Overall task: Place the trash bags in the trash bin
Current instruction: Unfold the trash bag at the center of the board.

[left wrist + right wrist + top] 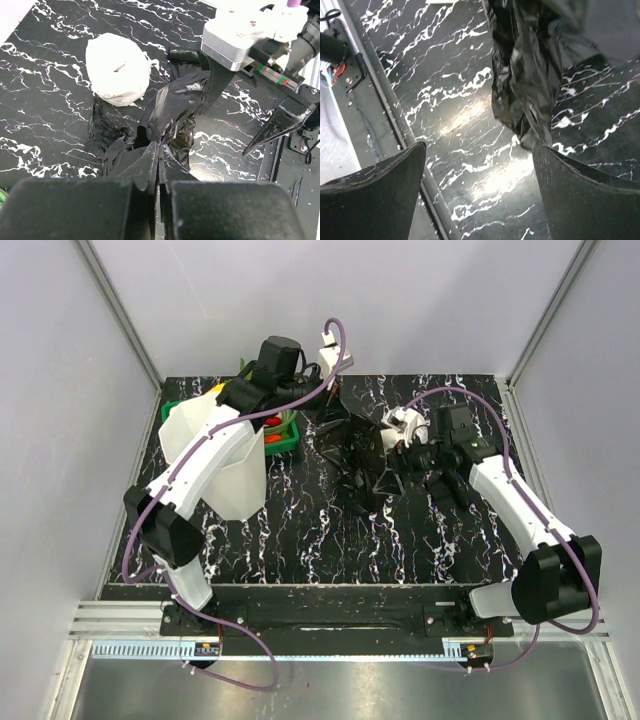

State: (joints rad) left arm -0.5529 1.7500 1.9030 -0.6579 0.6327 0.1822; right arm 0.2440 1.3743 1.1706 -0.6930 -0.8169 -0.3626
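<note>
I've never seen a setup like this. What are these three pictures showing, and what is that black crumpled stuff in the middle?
Two robot arms stand bolted at the near edge of a black marbled table. One picture looks down from above; the other two come from cameras on each arm's wrist. The left gripper has its jaws shut on the trash bag, a thin black plastic film lifted off the table. The right gripper hangs beside the bag with its jaws open, holding nothing. Also on the table: a tall white trash bin, a white roll of plastic, and a green basket behind the bin.
</note>
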